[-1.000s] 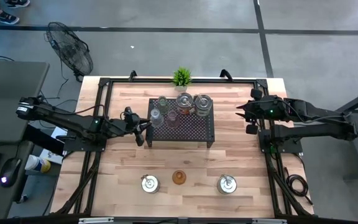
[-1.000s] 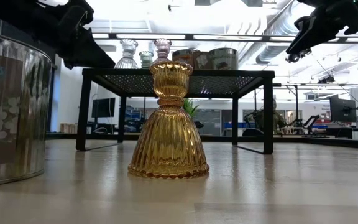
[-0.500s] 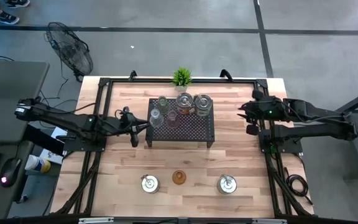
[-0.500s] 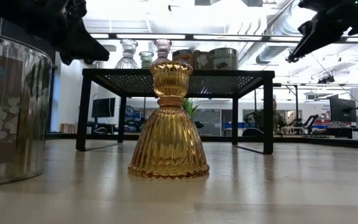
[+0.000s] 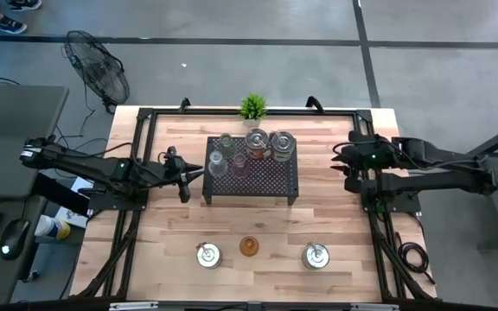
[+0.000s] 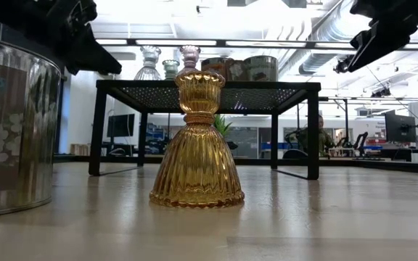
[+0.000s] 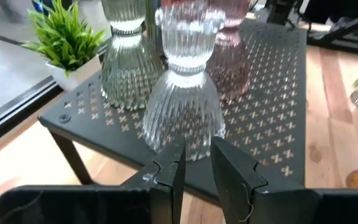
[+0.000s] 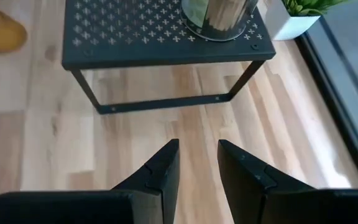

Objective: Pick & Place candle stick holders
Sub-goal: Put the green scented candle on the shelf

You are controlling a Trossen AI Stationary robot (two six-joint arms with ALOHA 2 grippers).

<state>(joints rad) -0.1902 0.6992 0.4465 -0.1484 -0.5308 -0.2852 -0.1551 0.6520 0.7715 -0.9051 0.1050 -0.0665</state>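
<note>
Left gripper [image 7: 196,163] hovering empty, fingers narrowly parted; clear holder [image 7: 184,87] sitting at 12 o'clock on rack [image 7: 272,118]. Right gripper [image 8: 197,163] waiting, narrow gap.

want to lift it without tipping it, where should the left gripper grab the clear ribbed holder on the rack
Grip the clear ribbed holder at its narrow waist, under the cup, coming level from the rack's open left edge. The flared skirt is too wide, and other holders crowd behind it.

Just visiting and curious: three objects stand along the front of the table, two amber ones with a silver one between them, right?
Reversed: the high view shows two silver containers with one amber holder between them along the front of the table.
</note>
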